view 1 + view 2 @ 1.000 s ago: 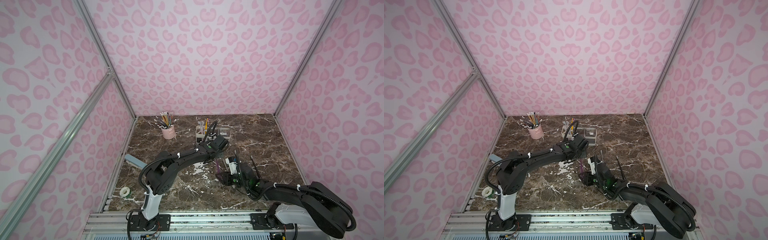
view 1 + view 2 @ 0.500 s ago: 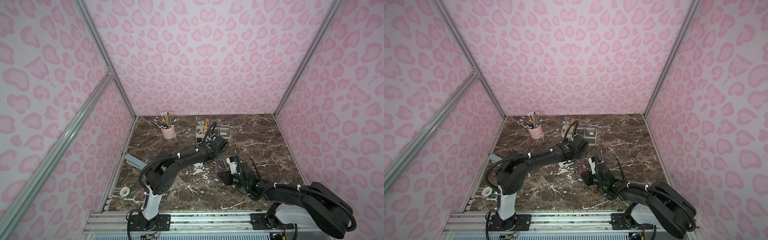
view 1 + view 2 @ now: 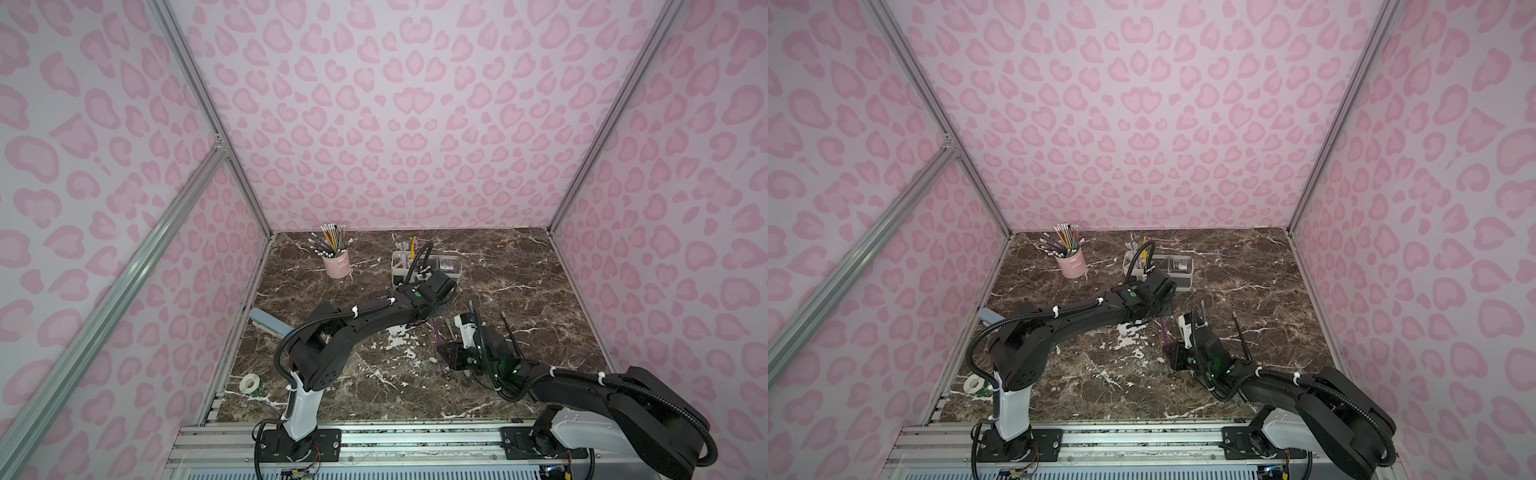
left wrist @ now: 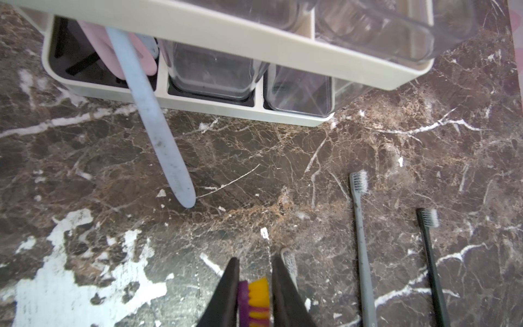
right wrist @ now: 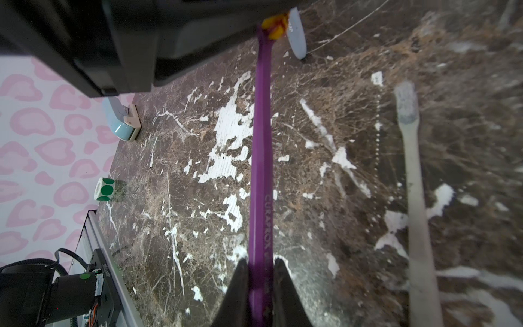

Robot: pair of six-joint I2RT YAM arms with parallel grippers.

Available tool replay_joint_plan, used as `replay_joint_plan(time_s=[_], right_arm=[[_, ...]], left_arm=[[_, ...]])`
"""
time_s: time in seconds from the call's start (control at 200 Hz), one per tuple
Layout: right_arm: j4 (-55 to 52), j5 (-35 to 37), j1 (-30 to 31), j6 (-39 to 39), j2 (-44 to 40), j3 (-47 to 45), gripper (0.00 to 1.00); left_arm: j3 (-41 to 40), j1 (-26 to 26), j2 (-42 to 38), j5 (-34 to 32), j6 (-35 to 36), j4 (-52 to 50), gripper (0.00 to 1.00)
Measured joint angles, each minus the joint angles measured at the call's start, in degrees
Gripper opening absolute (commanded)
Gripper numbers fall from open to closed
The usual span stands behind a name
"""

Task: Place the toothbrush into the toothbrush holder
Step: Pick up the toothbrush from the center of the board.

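Nearest, the right gripper (image 5: 260, 264) is clamped on the handle end of the purple toothbrush (image 5: 261, 141), which runs across the marble table (image 5: 325, 198) toward 12 o'clock. At its head, the left gripper (image 4: 254, 259) brackets the yellow bristles; whether its fingers pinch them I cannot tell. Beyond, at 12 o'clock, stands the white toothbrush holder (image 3: 398, 272), with a pink pencil cup (image 3: 336, 266) at its 9 o'clock.

We are looking at a dark marble tabletop (image 3: 519, 270) carrying a pink pencil cup (image 3: 336, 262), white toothbrush holder (image 3: 398, 272), tape roll (image 3: 252, 383) and loose toothbrushes (image 4: 362, 249).
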Motion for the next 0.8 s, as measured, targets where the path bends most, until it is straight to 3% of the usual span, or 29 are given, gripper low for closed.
replay_joint_plan(time_s=[0.04,0.2,0.8], right_arm=[[0.0,0.0,0.0,0.0,-0.3,0.0,0.0],[-0.4,0.5,0.1,-0.5,-1.9,0.0,0.0],[-3.7,4.1,3.1,-3.1,-2.8,1.8,0.0]], left_arm=[[0.3,0.1,-0.4,0.0,0.0,-0.1,0.4],[0.5,1.4,-3.1,0.5,0.2,-0.9,0.44],[-1.7,2.6,-3.5,7.8,1.1,-4.0,0.37]])
